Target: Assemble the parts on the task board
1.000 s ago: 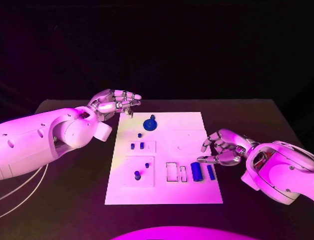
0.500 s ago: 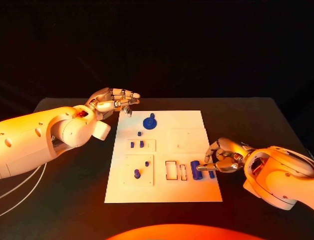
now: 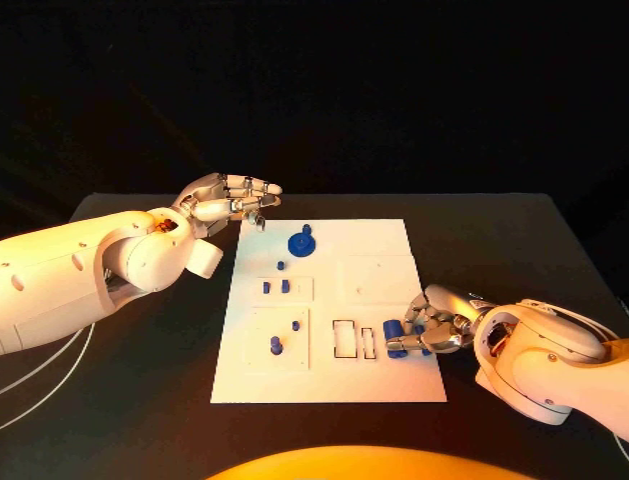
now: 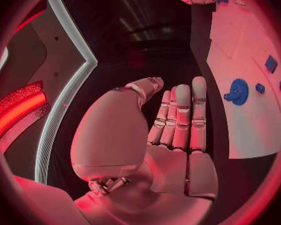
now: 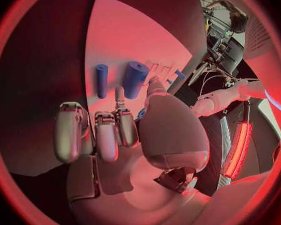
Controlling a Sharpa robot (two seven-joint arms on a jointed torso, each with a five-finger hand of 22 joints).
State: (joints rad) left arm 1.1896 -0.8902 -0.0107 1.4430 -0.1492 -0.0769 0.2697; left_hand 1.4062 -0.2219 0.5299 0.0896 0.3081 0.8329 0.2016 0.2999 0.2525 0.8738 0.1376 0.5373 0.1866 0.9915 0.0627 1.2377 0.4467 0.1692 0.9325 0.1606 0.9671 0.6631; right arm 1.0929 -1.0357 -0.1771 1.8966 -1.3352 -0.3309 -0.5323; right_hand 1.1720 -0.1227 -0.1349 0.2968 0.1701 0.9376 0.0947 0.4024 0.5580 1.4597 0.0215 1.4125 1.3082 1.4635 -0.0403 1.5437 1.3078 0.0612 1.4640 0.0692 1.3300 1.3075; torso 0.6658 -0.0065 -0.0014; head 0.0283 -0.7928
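Just beyond the curled fingers point(image 5: 106, 135) of the right hand point(image 3: 432, 330), two blue cylinders point(image 5: 133, 79) are seen lying on the task board point(image 3: 379, 380) (nothing gripped). Well apart, the left hand point(image 3: 232, 203) is held empty, fingers together, near the blue gear point(image 3: 303, 245).

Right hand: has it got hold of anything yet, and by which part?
Nothing is held yet. The right hand hangs over the two blue cylinders at the task board's near right edge, fingers curled. The left hand holds nothing either.
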